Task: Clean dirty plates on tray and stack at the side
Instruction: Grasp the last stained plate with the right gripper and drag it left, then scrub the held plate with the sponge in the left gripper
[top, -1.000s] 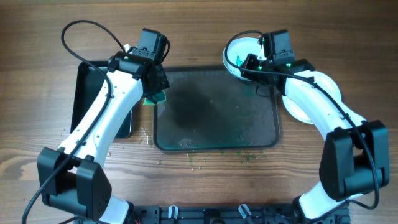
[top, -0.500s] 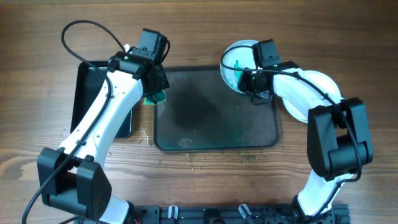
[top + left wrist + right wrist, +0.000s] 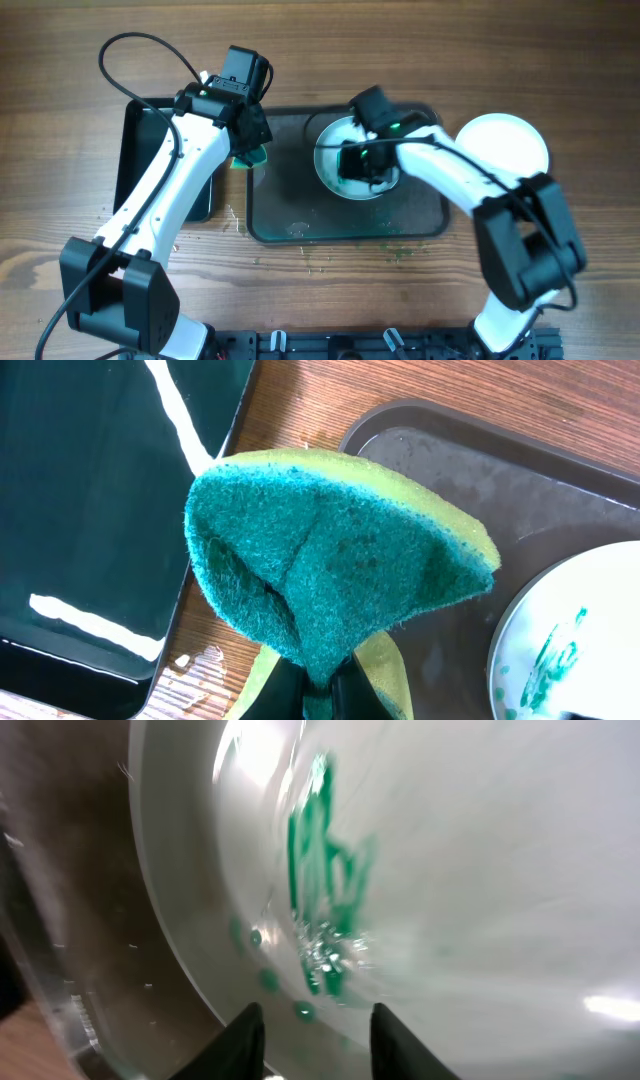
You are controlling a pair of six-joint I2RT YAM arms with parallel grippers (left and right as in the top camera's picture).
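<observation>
Wood table [image 3: 560, 60], grey tray [image 3: 300, 215] — left gripper [image 3: 320, 688] pinches the green sponge [image 3: 330, 570]; right gripper [image 3: 310, 1020] looks clamped on a smeared plate [image 3: 480, 870], blurry though.

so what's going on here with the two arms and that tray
This is a plate-cleaning job, part way through. The left gripper holds a folded green sponge over the left edge of the dark grey tray. The right gripper is down at a white plate with teal smears, over the middle of that tray. Whether it grips the plate is not clear. A clean-looking white plate lies on the table to the right of the tray.
</observation>
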